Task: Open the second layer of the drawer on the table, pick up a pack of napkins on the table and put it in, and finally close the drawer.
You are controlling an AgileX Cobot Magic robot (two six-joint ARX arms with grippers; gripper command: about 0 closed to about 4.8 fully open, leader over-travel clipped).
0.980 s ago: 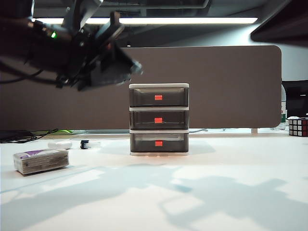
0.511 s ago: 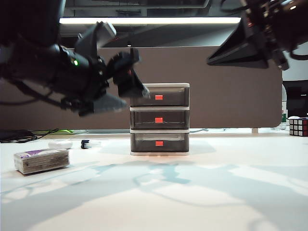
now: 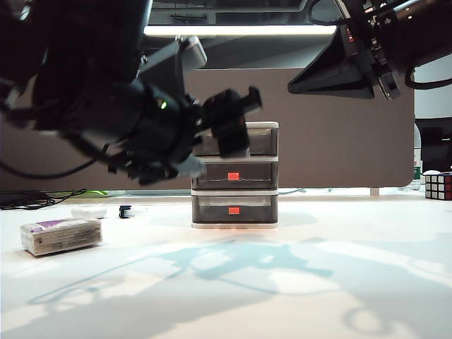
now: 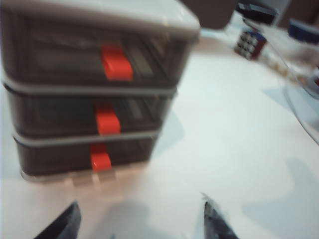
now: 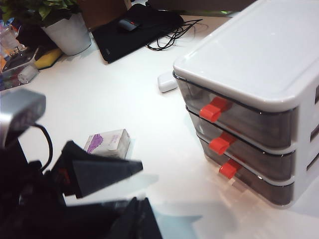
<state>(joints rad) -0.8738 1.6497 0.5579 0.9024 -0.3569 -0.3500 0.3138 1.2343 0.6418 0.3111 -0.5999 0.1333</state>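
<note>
The drawer [image 3: 244, 205] stands mid-table with all three tiers closed. Its second layer [image 3: 248, 174] shows a red-orange tab [image 4: 107, 122]. My left gripper [image 3: 220, 159] hovers in front of the unit's upper left side and hides part of the top tier. In the left wrist view that gripper [image 4: 142, 224] is open, nothing between its fingertips [image 4: 70, 224], and it faces the drawer fronts from a short way off. The pack of napkins [image 3: 60, 235] lies at the left on the table [image 3: 318, 282], also seen as the pack [image 5: 107, 142]. My right gripper [image 3: 293, 88] hangs high at the right, shut and empty.
A small white rounded case [image 3: 88, 211] and a small dark item [image 3: 124, 210] lie behind the pack. A Rubik's cube [image 3: 438, 185] sits at the far right edge. The dark brown partition [image 3: 339, 141] backs the table. A plant pot [image 5: 65, 32] and a black mat [image 5: 139, 25] sit in front of it.
My left arm has swung right and down to the drawer's front, its jaws spreading wider. My right gripper has come into view at the upper right and shifted slightly left.
</note>
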